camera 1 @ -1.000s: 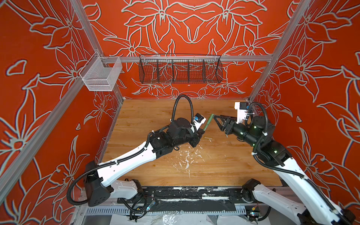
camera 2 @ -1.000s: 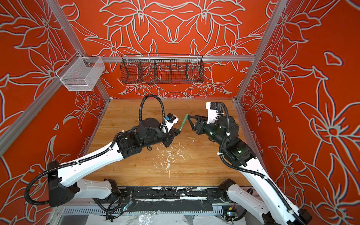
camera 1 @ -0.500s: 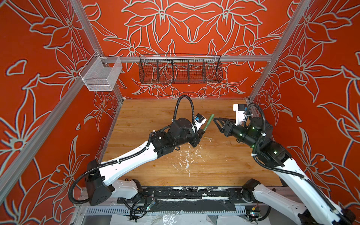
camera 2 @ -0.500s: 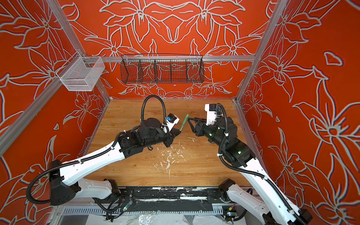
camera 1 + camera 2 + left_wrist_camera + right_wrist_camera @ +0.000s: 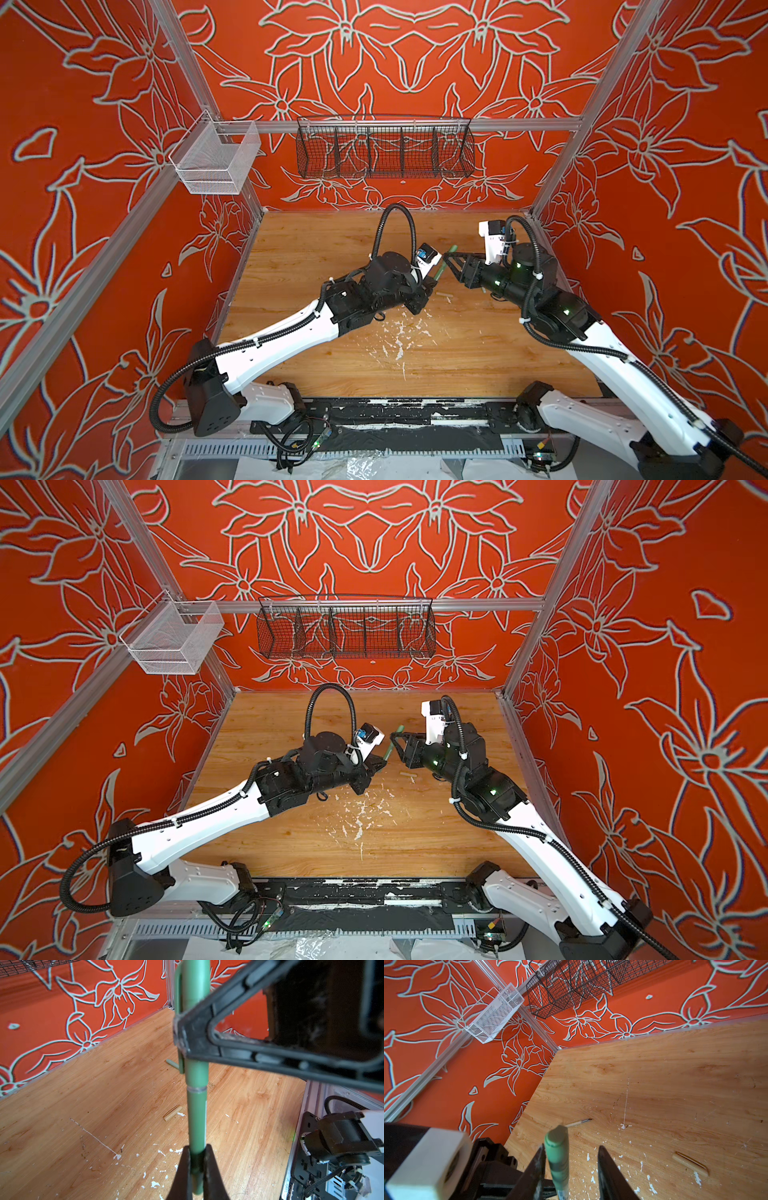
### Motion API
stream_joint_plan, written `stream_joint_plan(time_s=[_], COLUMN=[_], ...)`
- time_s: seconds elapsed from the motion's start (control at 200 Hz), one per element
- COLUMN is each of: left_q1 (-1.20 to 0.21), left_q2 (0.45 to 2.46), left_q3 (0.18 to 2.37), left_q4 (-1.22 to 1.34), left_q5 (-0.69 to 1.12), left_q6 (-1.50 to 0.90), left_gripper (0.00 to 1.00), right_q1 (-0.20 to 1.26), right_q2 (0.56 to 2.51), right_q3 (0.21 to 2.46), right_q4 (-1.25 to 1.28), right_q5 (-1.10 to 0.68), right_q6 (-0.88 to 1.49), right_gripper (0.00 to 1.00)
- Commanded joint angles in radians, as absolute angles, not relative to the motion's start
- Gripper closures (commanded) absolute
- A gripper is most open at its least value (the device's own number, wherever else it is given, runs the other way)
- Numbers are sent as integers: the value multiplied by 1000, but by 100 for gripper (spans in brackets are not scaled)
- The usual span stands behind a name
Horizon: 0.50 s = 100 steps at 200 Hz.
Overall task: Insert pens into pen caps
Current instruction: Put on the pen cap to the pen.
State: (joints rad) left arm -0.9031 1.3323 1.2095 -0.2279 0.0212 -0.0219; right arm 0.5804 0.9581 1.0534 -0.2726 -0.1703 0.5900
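Note:
My left gripper (image 5: 196,1159) is shut on the lower end of a dark green pen (image 5: 196,1122), which it holds tilted above the table (image 5: 444,264). A matching green pen cap (image 5: 195,991) with a clip sits over the pen's upper end. My right gripper (image 5: 571,1148) is open around that cap (image 5: 556,1142): one finger lies against it and the other stands apart. A tan pen cap (image 5: 690,1164) lies on the wood (image 5: 444,295). A thin pale pen (image 5: 579,1122) with a dark tip lies further off. A pale green piece (image 5: 172,1063) shows partly behind the held pen.
White paint flecks (image 5: 399,336) scatter the wooden table's middle. A black wire basket (image 5: 384,149) hangs on the back wall and a white mesh basket (image 5: 216,160) at the back left corner. Orange walls close three sides.
My right gripper has moved left onto the pen's capped top, and its jaws have narrowed. My left gripper has stayed in about the same place with the pen.

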Motion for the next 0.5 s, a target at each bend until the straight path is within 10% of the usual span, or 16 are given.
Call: stream_joint_plan(time_s=[0.0, 0.495], left_q1=[-902, -902], left_q2=[1334, 1334], left_q3=[1230, 1228], left_q4=[-224, -225], left_q5=[34, 40], left_q6=[-23, -25], left_gripper=[100, 100], right_q1=[589, 589], right_q2=[960, 961], right_q3=[1095, 1075], right_q4=[-248, -197], right_q5=[-134, -115], right_q6=[571, 580], right_gripper=[61, 65])
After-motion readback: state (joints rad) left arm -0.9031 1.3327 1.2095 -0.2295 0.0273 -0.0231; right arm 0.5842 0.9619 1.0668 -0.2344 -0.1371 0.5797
